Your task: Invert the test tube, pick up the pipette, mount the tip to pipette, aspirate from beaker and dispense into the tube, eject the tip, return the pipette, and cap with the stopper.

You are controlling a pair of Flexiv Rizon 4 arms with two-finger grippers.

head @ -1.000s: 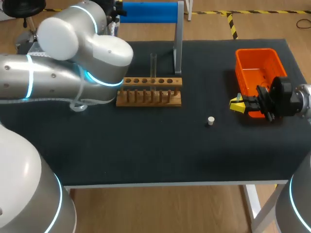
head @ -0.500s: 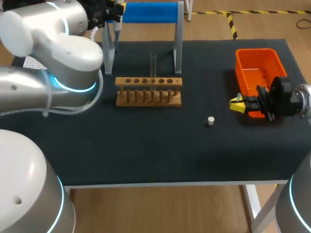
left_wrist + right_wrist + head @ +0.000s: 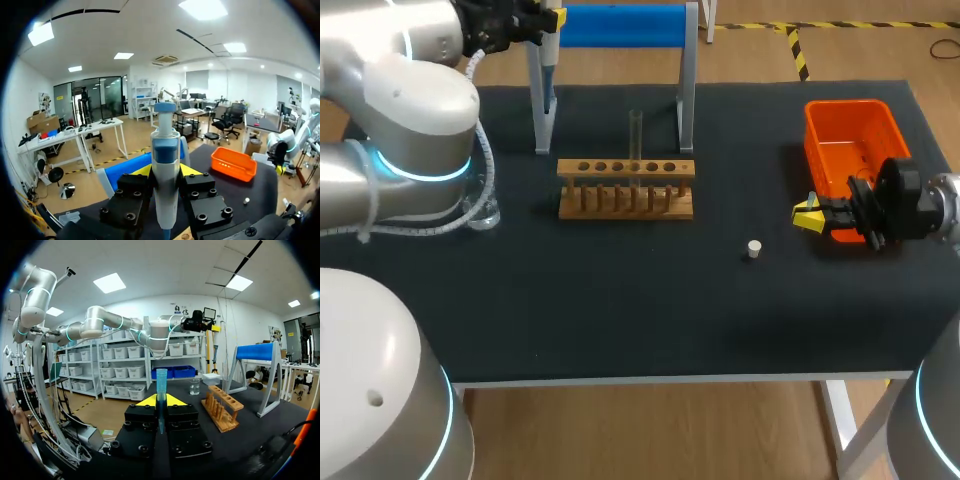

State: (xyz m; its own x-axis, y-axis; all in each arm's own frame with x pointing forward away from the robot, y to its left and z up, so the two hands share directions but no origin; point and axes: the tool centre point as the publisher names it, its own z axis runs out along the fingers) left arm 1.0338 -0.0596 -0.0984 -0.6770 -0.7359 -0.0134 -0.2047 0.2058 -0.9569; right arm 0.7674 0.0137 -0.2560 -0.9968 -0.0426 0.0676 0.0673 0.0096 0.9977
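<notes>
My left gripper [image 3: 542, 18] is at the far left corner beside the blue-topped stand [image 3: 620, 24], shut on the white and blue pipette [image 3: 549, 85], which hangs down from it. In the left wrist view the pipette [image 3: 165, 170] stands upright between the fingers of the gripper [image 3: 165, 175]. My right gripper [image 3: 808, 215] hovers by the orange bin [image 3: 855, 150], shut on a clear blue pipette tip [image 3: 161, 390]. A glass test tube [image 3: 635, 135] stands in the wooden rack [image 3: 626, 188]. The beaker [image 3: 480, 212] sits left of the rack. The white stopper [image 3: 753, 249] lies on the mat.
The stand's two grey posts [image 3: 686, 80] rise behind the rack. My left arm's elbow [image 3: 415, 120] hangs over the table's left side, just above the beaker. The black mat's front half holds only the stopper.
My left arm has swung back and to the far left with the pipette, uncovering the rack's left end and the beaker. The right arm has stayed still.
</notes>
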